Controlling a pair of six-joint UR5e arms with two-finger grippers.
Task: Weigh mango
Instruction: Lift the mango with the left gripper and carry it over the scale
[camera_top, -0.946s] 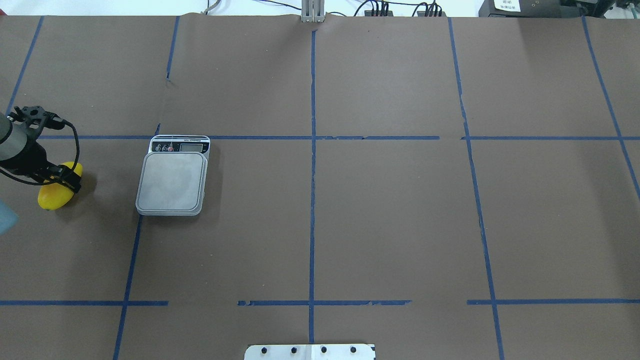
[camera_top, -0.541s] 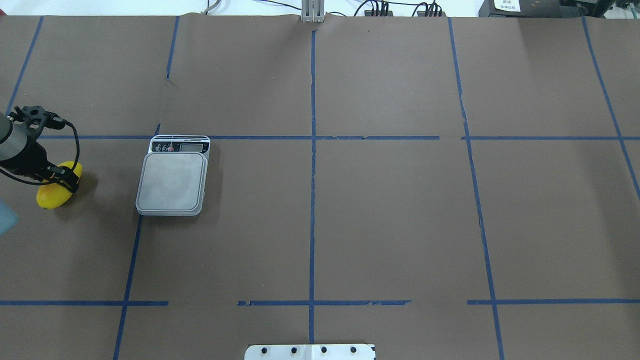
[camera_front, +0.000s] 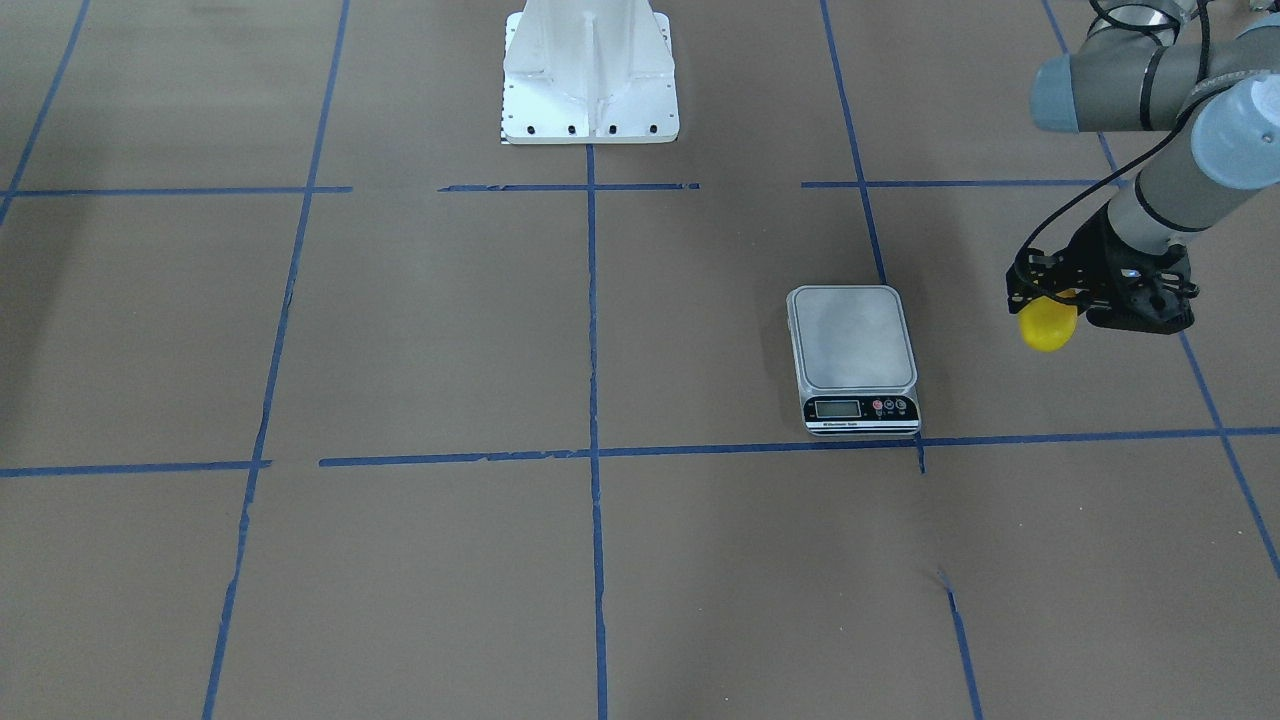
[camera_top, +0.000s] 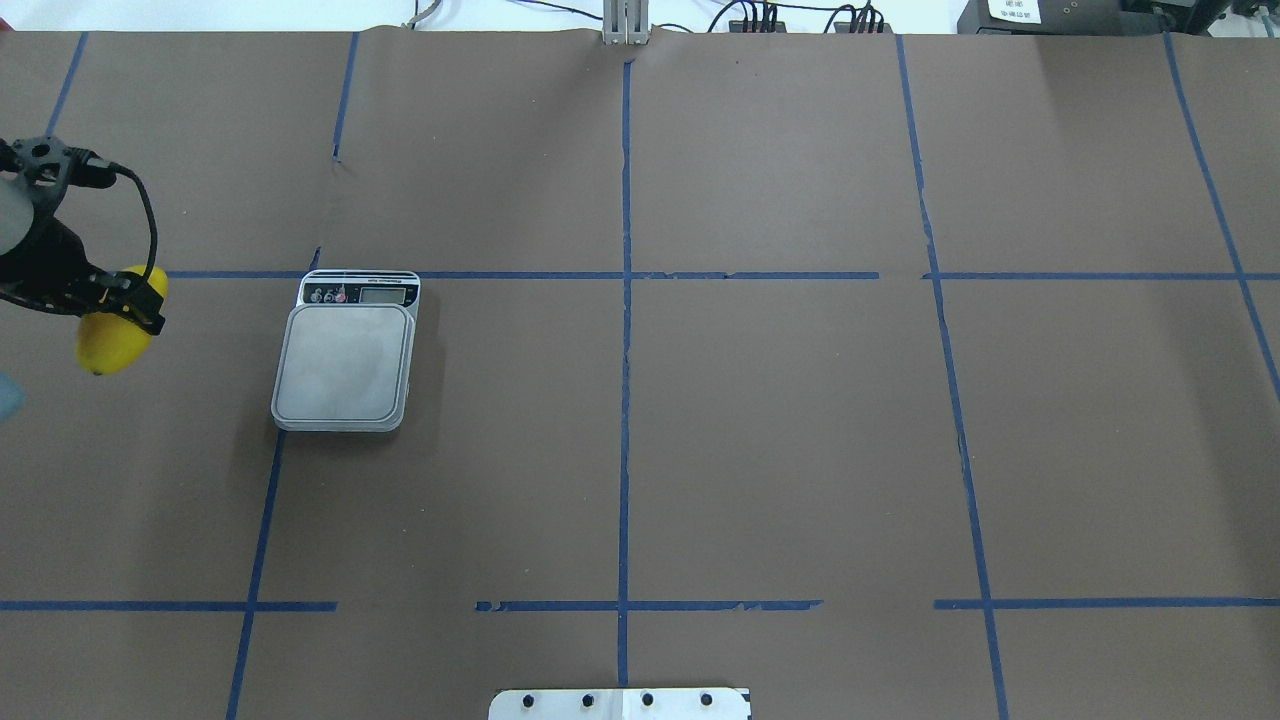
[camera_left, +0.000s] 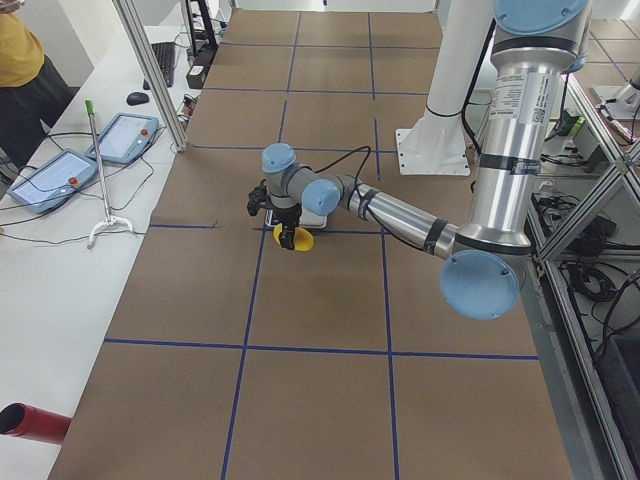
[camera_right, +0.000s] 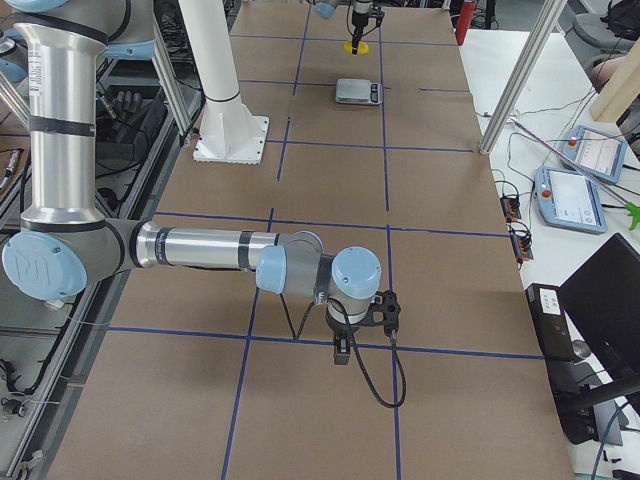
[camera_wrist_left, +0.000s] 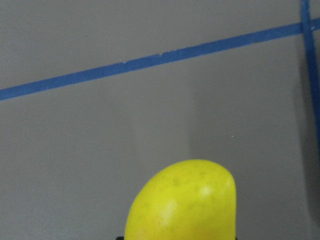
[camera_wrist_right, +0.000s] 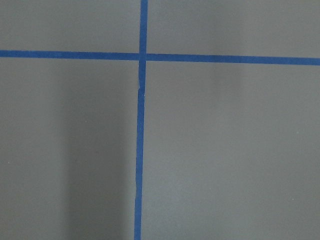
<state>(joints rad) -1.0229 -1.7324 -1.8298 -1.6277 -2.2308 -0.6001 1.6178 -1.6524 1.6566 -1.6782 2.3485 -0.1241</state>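
Note:
The mango (camera_top: 108, 345) is bright yellow and hangs in my left gripper (camera_top: 125, 305), which is shut on its upper part and holds it above the brown table. It also shows in the front view (camera_front: 1047, 326), the left side view (camera_left: 294, 239) and the left wrist view (camera_wrist_left: 182, 200). The grey scale (camera_top: 343, 362) sits on the table to the right of the mango, platform bare, display at its far end (camera_front: 852, 337). My right gripper (camera_right: 341, 352) hovers low over the table far from the scale; I cannot tell whether it is open or shut.
Blue tape lines grid the brown table cover. The white robot base plate (camera_front: 590, 70) stands at the table's near-robot edge. A side bench with tablets (camera_left: 60, 175) and a person lies beyond the table's far edge.
My left gripper has lifted the mango off the table and carried it a little toward the far side. The scale has not moved.

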